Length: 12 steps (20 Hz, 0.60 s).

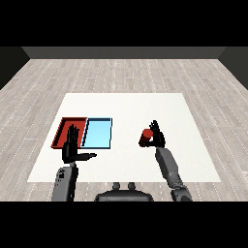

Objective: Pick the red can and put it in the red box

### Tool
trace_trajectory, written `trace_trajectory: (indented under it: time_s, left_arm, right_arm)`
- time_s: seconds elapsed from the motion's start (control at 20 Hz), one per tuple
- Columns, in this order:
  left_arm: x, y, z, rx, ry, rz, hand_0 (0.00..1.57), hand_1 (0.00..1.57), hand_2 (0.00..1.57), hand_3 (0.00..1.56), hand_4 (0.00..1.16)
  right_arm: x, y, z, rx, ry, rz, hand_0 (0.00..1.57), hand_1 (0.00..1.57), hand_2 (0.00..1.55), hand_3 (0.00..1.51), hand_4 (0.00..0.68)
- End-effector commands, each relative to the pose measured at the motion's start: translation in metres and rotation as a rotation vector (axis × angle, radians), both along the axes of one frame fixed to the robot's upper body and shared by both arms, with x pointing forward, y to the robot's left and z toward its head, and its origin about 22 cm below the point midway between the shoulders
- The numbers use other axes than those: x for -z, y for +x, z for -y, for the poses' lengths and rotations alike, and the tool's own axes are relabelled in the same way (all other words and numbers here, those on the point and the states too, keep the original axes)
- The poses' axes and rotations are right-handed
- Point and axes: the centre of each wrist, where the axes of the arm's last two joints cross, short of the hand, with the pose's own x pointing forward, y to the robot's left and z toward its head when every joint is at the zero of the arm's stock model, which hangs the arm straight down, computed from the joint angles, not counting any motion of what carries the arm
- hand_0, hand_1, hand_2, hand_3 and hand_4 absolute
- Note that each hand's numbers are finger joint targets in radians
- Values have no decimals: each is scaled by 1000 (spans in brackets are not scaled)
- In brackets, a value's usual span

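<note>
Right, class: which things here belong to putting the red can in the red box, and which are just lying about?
Part of the job:
red can
red tray
right hand, at the can

Just lying about:
light blue tray
left hand, open, holding nothing

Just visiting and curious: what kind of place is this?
Probably a bare test room for a robot: a white table on a grey plank floor, with only two trays, red and blue, and a red can.

A white table [127, 104] is bearing two trays side by side — a red tray [63, 127] just beyond the left hand [71, 147], a light blue tray [98, 133] beside it.
</note>
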Motion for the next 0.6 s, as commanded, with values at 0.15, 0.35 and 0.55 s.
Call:
trace_trajectory:
  time_s: [0.15,0.35,0.55]
  left_arm:
    - [-1,0,-6,-10,25,-4,0,0,0,0,0]
    - [7,2,6,1,1,-9,0,0,0,0,0]
    - [14,4,12,8,23,-3,0,0,0,0,0]
  right_arm:
    - [-2,8,-11,-2,-12,-17,0,0,0,0,0]
    - [-5,7,3,-1,1,-12,0,0,0,0,0]
    - [2,2,3,27,9,-41,0,0,0,0,0]
